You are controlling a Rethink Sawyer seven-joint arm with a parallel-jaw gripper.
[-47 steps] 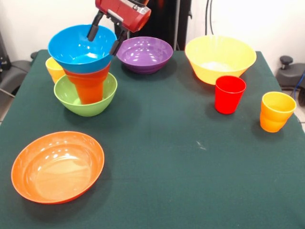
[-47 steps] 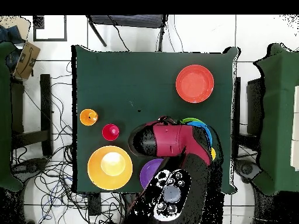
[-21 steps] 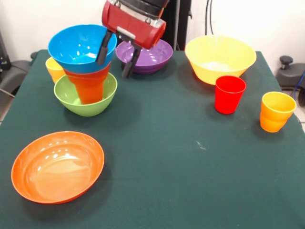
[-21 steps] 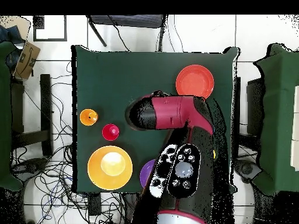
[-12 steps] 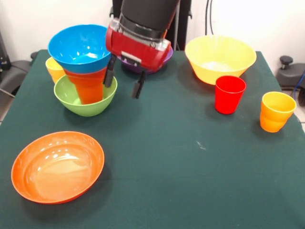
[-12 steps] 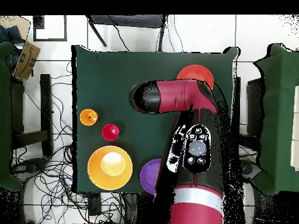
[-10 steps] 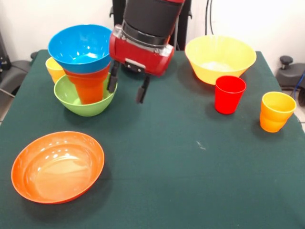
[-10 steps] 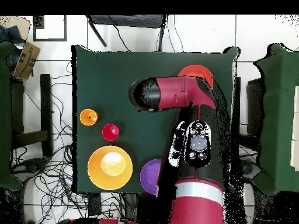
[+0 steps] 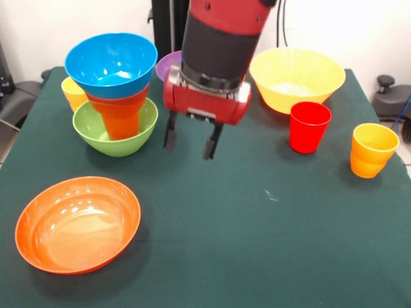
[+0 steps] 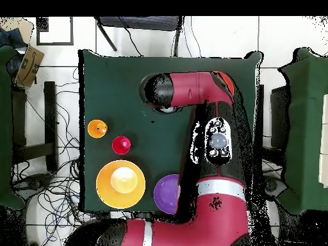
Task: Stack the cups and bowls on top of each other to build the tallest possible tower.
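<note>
A dark green cloth [image 9: 270,244] covers the table [image 10: 115,77]. Behind it stands a plain white wall [image 9: 359,25], with black cables [image 9: 281,25] hanging down it. The floor [image 10: 64,173] is pale tile, strewn with tangled wires [image 10: 67,186]. A cardboard box [image 10: 29,64] sits off one corner. Green-draped furniture [image 10: 307,134] flanks the table on both sides.

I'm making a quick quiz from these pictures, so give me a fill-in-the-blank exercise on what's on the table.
1. The blue bowl sits on top of an orange ____.
2. The gripper hangs over the table with its fingers ____.
3. The stack's base is a ____ bowl.
4. The red cup stands in front of the big ____ bowl.

Missing words: cup; open; green; yellow
</note>
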